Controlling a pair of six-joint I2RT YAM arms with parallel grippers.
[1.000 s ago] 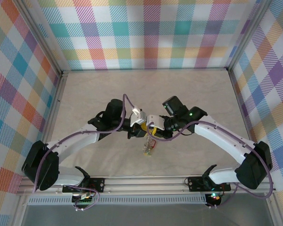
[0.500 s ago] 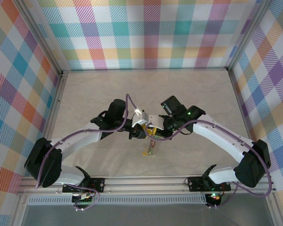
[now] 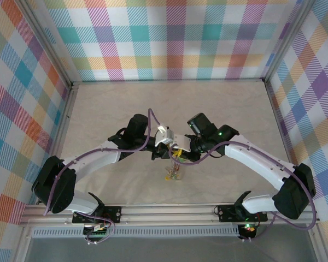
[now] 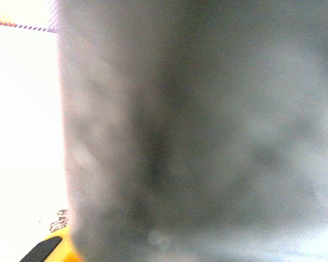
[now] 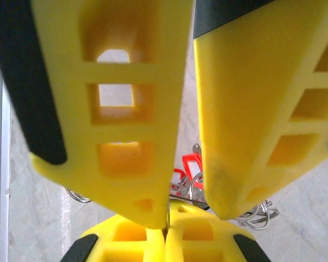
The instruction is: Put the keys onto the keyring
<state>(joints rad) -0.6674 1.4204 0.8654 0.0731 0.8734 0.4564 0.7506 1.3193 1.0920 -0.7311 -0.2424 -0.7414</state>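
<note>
Just on the near side of the meeting fingertips, the keys [image 3: 173, 172] are trailing in a bunch toward the arm bases over the counter [image 3: 224, 109], equally close to both arms, while the right fingers [image 5: 126, 109] are pressing together and the left fingers [image 5: 126, 243] are part open, any hold hidden.

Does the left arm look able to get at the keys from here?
Probably yes: the left gripper sits close by the keys, with nothing seen between them. The right gripper, tip to tip with it, crowds the space, though.
</note>
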